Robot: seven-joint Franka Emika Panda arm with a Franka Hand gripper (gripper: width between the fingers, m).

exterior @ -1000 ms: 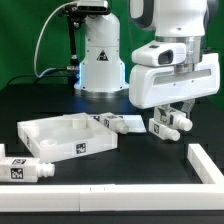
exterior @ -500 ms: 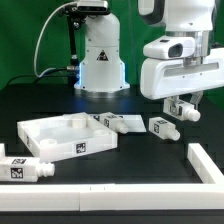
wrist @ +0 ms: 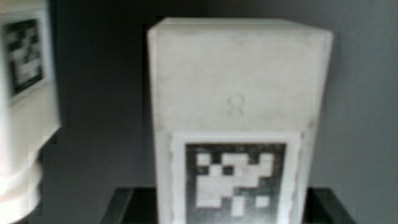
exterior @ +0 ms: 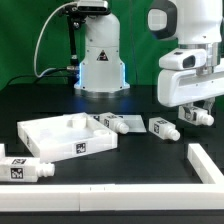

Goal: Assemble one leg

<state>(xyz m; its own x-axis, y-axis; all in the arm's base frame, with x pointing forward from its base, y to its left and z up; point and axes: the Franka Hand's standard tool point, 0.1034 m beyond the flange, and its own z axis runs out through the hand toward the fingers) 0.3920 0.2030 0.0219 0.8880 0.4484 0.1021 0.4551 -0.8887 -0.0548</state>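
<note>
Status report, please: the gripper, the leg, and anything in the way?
Gripper shut on the leg, held above the table. Another leg lies on the table just below, toward the exterior view's left.

The exterior view looks down across the black table from mid range. The wrist view sits close against a chunky white tagged plastic leg, shared by both.

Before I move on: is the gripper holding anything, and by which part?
Yes: the gripper holds one leg crosswise, by its thick tagged body; the exact spot is hidden.
</note>
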